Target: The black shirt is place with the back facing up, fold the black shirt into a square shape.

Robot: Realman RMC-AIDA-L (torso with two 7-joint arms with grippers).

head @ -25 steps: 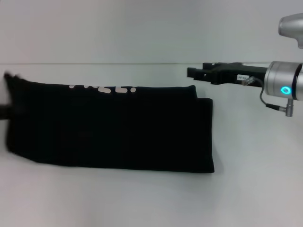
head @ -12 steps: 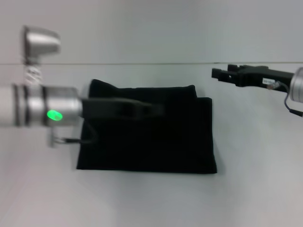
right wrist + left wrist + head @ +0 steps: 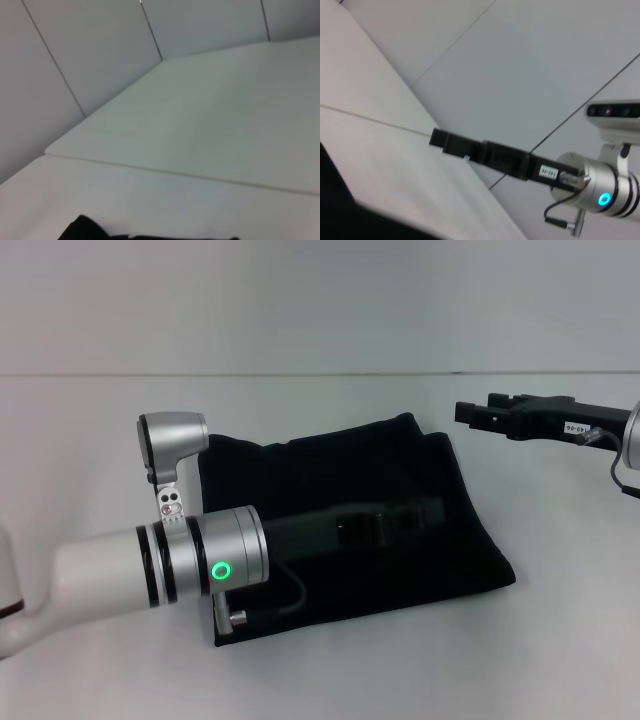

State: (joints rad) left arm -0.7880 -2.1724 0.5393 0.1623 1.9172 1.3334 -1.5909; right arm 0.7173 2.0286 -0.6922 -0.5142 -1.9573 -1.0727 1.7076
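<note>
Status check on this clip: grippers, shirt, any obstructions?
Left gripper raised over the black fabric T-shirt. Right gripper raised beyond the shirt's far right corner, off the cloth. Shirt folded into a compact, roughly square block. Nothing blocking.

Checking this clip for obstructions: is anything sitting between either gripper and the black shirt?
Nothing visible. The left gripper lies directly over the folded black shirt. The right gripper hangs beyond the shirt's far right corner, with only bare table between them.

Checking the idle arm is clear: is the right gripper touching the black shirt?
Apart. Head view shows the right gripper off beside the black shirt, white table visible between.
</note>
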